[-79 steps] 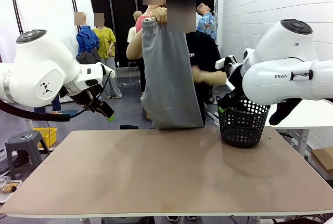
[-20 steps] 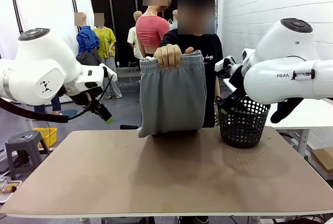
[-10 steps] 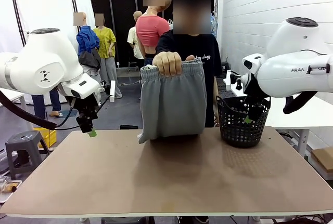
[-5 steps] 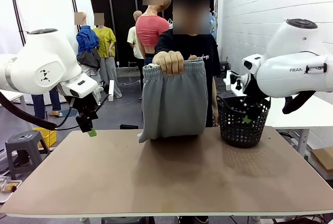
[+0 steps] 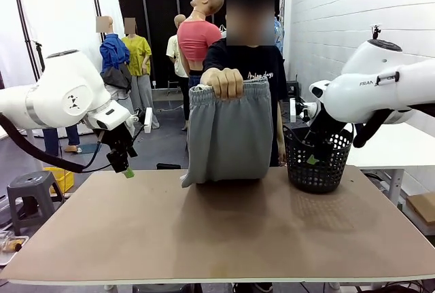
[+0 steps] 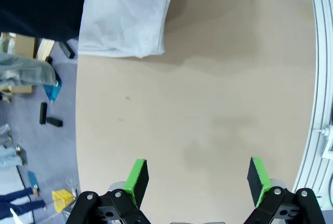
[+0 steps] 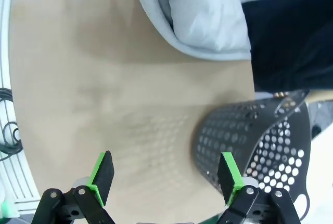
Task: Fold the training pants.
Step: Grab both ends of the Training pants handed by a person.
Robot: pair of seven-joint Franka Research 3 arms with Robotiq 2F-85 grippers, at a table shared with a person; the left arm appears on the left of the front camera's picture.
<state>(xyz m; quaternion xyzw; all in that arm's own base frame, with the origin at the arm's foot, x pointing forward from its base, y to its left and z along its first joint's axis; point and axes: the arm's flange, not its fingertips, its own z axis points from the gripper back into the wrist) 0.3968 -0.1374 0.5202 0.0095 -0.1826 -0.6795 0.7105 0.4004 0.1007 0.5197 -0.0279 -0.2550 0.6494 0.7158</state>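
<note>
Though hanging well above the table (image 5: 224,238) toward 9 o'clock, holds nothing in the left gripper (image 5: 127,170). Jaws of that left gripper (image 6: 197,177) released and spread wide above bare tabletop. Finds the pants (image 6: 125,16) up at 11 o'clock in the left wrist view, well apart from the pads, lower end resting on the table's far edge. Holds nothing in the right gripper (image 5: 312,157) either, poised beside the black basket (image 5: 319,174) at the table's 2 o'clock. Jaws of the right gripper (image 7: 166,174) also released, with the basket (image 7: 250,141) at 4 o'clock just beside one finger. Shows the pants (image 7: 203,16) at 1 o'clock in the right wrist view, clear of the fingers. Across the table at 12 o'clock, hung upright as grey pants (image 5: 230,133) from a person's hand (image 5: 224,82) gripping the waistband, bottom touching the tabletop near the basket.
</note>
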